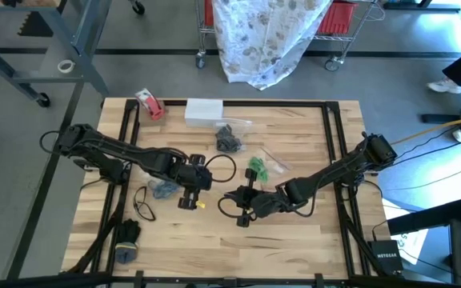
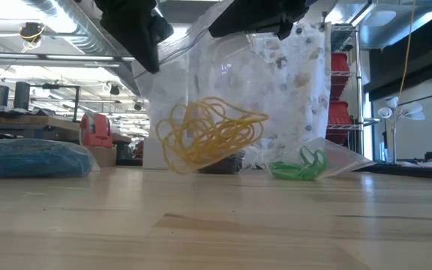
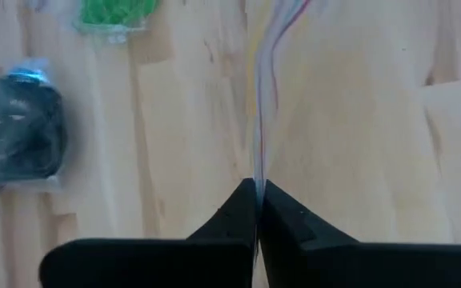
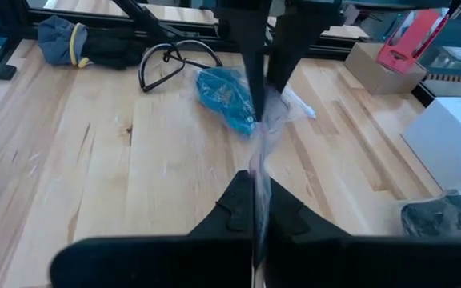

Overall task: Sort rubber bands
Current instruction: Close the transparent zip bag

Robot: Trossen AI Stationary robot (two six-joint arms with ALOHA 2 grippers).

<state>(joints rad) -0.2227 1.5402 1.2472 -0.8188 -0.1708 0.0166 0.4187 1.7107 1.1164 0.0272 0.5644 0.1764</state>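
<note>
A clear plastic bag point(image 2: 223, 82) hangs above the table's middle with a tangle of tan-yellow rubber bands point(image 2: 208, 133) in its lower part. My left gripper point(image 1: 187, 202) and my right gripper point(image 1: 244, 218) are both shut on the bag's top, left and right of it. Blue bands lie in a bag point(image 1: 164, 189) near my left gripper. Green bands in a bag point(image 1: 258, 168) and black bands in a bag point(image 1: 229, 140) lie farther back. My left gripper pinches the bag's upper left edge point(image 3: 256, 172) between its two fingers, which slant down from the table's left. The film runs on from the fingertips as a thin upright sheet. My right gripper pinches the bag's upper right edge point(image 4: 256, 164) between its two fingers, coming from the table's right and slanting a little down. The bag hangs below both grippers, its bottom close above the tabletop.
A white box point(image 1: 204, 110) and a red-and-white tape roll point(image 1: 150, 104) stand at the far edge. A pair of black-framed glasses lies front left, and a dark bundle point(image 1: 126, 240) lies at the near left corner. Bare wood lies along the near side.
</note>
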